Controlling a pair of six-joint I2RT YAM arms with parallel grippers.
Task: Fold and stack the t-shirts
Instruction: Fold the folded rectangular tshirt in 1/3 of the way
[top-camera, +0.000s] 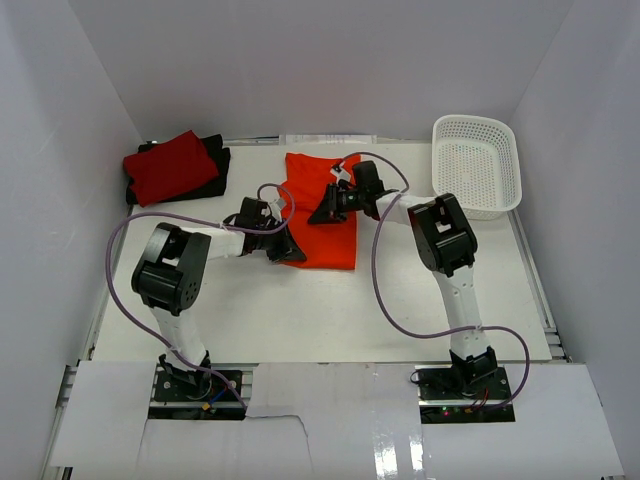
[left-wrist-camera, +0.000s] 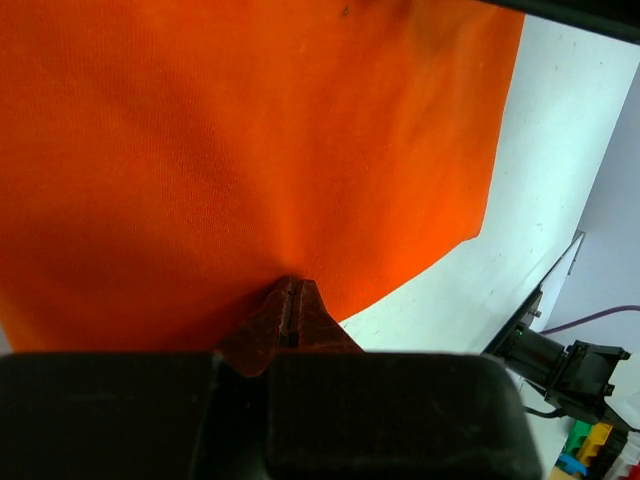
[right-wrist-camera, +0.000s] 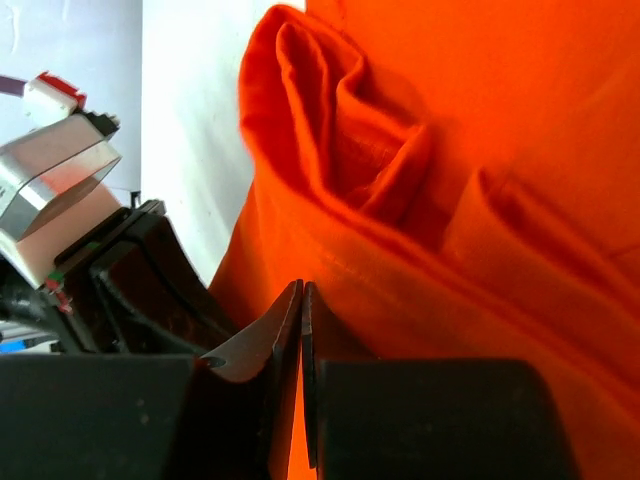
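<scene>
The bright orange t-shirt (top-camera: 325, 190) lies as a folded rectangle at the table's middle back. My left gripper (top-camera: 289, 249) is at its near left corner, and in the left wrist view the left gripper (left-wrist-camera: 293, 292) is shut with its tips pinching the edge of the orange cloth (left-wrist-camera: 250, 140). My right gripper (top-camera: 323, 212) is over the shirt's left side. In the right wrist view the right gripper (right-wrist-camera: 301, 292) is shut on a bunched fold of the orange shirt (right-wrist-camera: 420, 200). The crimson red t-shirt (top-camera: 168, 166) lies folded on the black t-shirt (top-camera: 216, 162) at the back left.
A white perforated basket (top-camera: 478, 166) stands at the back right. White walls close in the table on three sides. The left arm's wrist (right-wrist-camera: 70, 170) sits close beside the right gripper. Cables loop over the table near both arms.
</scene>
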